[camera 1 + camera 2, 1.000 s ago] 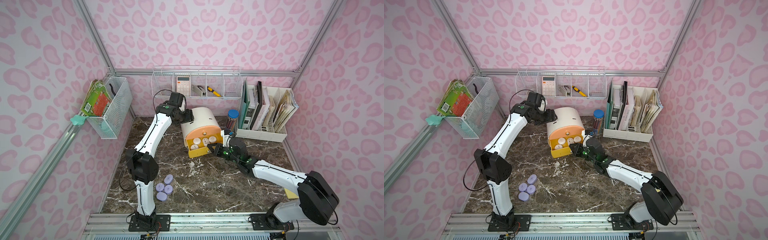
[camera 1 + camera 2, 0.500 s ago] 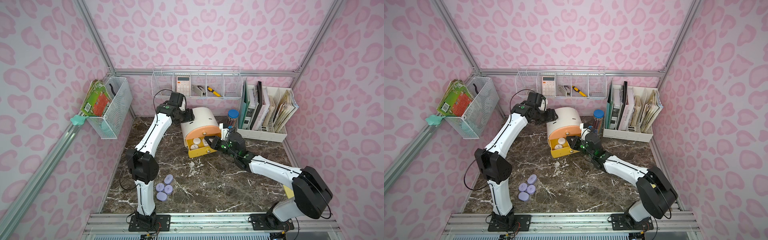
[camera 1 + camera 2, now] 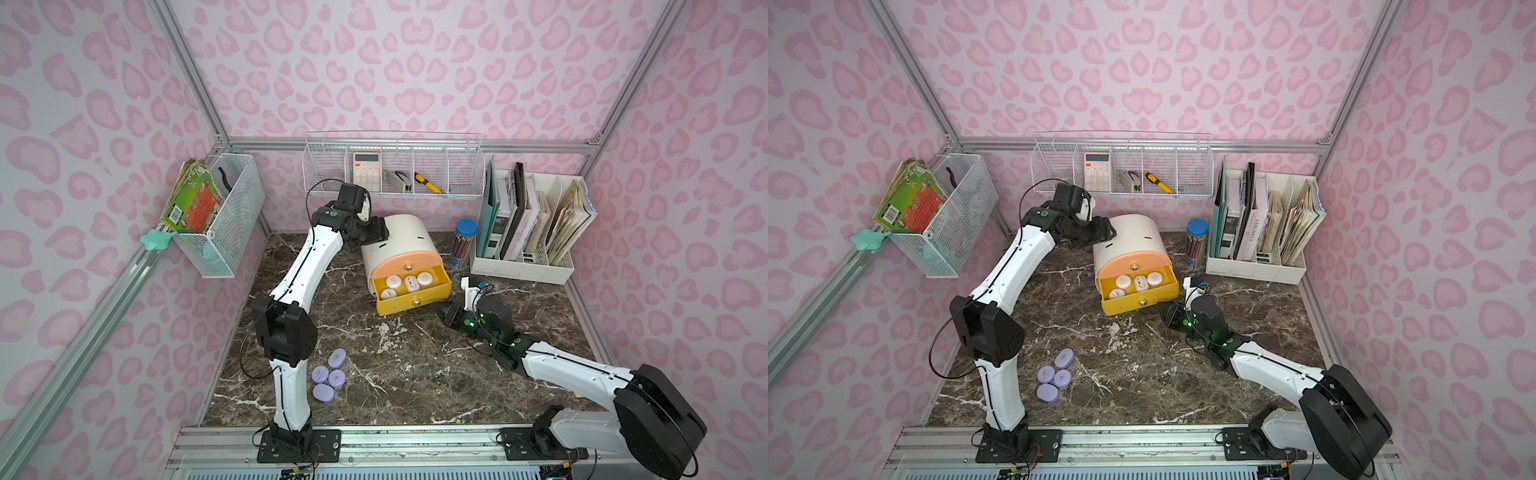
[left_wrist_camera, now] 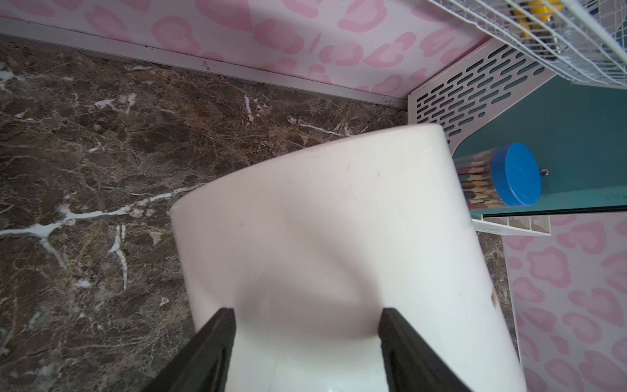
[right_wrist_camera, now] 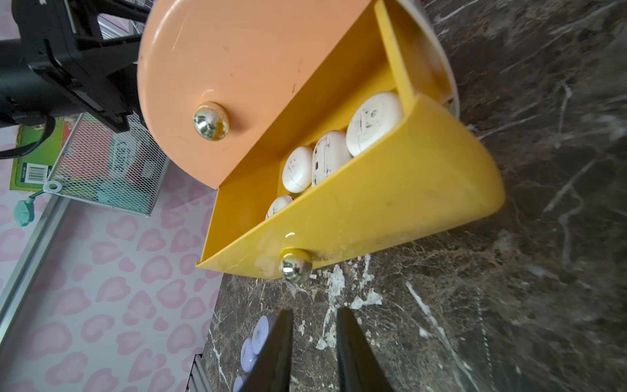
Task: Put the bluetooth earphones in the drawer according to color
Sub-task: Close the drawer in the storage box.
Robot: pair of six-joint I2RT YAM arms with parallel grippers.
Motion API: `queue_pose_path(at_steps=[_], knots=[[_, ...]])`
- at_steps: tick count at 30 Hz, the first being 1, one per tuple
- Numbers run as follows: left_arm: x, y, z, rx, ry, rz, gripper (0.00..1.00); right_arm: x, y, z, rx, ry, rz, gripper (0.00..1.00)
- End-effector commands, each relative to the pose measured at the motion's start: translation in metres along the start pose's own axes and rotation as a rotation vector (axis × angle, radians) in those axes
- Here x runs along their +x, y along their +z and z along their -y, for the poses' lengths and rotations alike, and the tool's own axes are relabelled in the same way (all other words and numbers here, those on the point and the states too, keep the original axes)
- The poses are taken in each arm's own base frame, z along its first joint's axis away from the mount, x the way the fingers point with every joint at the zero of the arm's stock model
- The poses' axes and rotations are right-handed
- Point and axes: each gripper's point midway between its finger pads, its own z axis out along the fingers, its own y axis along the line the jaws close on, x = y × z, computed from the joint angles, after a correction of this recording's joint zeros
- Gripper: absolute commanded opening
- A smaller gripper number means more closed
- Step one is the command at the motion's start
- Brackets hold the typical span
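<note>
The drawer cabinet (image 3: 405, 235) is white with a peach top front (image 5: 254, 68). Its yellow drawer (image 3: 415, 297) is pulled out and holds several white earphones (image 3: 409, 282) (image 5: 373, 122). Several lavender earphones (image 3: 328, 376) (image 3: 1054, 376) lie on the marble by the left arm's base. My left gripper (image 3: 380, 232) (image 4: 307, 310) is open, its fingers spread against the cabinet's white rear top. My right gripper (image 3: 444, 313) (image 5: 314, 312) hovers low to the right of the yellow front and a little nearer me. It is shut to a narrow slit with nothing in it, pointing at the yellow drawer's knob (image 5: 295, 269).
A clear pencil tube with a blue lid (image 3: 464, 241) stands right of the cabinet, beside a white file rack (image 3: 528, 266). On the back wall hangs a wire shelf (image 3: 395, 166), and a wire basket (image 3: 220, 216) is fixed to the left wall.
My right gripper reached in over the yellow drawer's right side, then drew back toward the front right. The left arm and the cabinet have stayed put.
</note>
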Motion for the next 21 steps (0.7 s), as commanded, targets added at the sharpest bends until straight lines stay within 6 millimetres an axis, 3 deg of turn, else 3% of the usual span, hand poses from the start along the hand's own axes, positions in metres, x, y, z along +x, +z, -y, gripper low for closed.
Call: queue_pose_path(at_steps=[1,9,13,18,21], knots=[[0.051,0.011,-0.033,-0.134,-0.009,-0.206,0.71,-0.01,0.014,-0.023,-0.066,-0.014,0.02,0.25],[0.054,0.015,-0.033,-0.128,-0.012,-0.219,0.71,-0.026,0.061,-0.051,-0.159,0.017,0.027,0.24],[0.054,0.016,-0.032,-0.12,-0.012,-0.223,0.71,-0.026,0.065,-0.053,-0.166,0.034,0.046,0.24],[0.055,0.018,-0.032,-0.115,-0.015,-0.227,0.71,-0.028,0.069,-0.041,-0.157,0.072,0.061,0.24],[0.055,0.017,-0.033,-0.119,-0.013,-0.228,0.71,-0.026,0.062,-0.038,-0.162,0.091,0.074,0.24]])
